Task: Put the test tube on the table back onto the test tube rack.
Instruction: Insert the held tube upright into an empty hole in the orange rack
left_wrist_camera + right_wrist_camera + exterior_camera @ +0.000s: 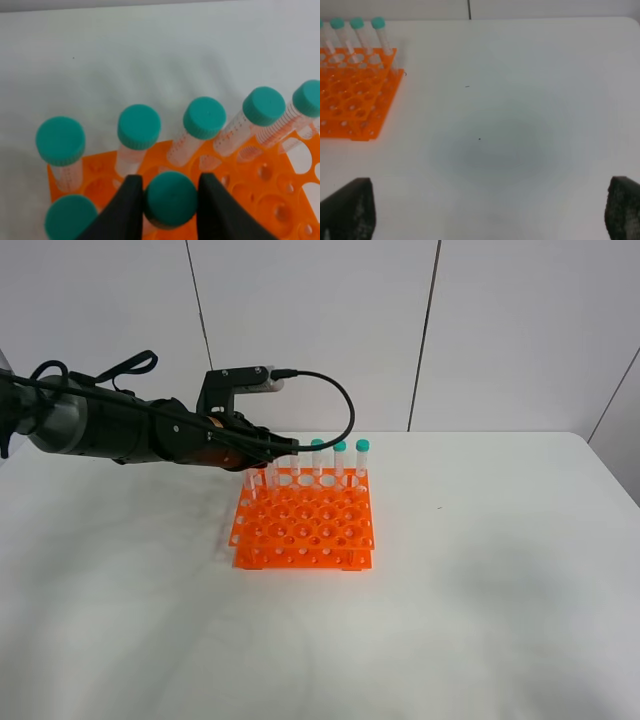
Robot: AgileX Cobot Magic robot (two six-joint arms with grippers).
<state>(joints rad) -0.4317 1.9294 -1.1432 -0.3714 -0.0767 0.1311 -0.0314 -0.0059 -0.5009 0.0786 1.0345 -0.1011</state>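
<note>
Nearest you in the left wrist view, your left end effector point(170, 200) is pinching the test tube point(170, 198) by its teal cap, one black finger point(125, 210) on each side of it. The tube hangs over the orange rack point(260, 200), lined up in the second row, just in front of the back row of capped tubes point(139, 127). One more capped tube point(70, 217) stands beside it in that same row. You can't tell from here how deep the tip sits in a hole; the fingers hide the lower body. Judging by this, most of the job is done: the tube is off the counter point(480, 590) and at the rack. What's left is to seat it fully, let go and back the arm out. Watch the neighbours, the caps are close and a finger could knock one when spreading. In the high view the left arm point(120, 425) reaches in from the left to the rack's point(305, 530) back corner, and three teal caps point(340, 446) show beside it. No tube lies loose on the counter there. Your right end effector point(480, 210) is spread wide, holding nothing, hovering over bare counter point(520, 125) well apart from the rack point(355, 100).
</note>
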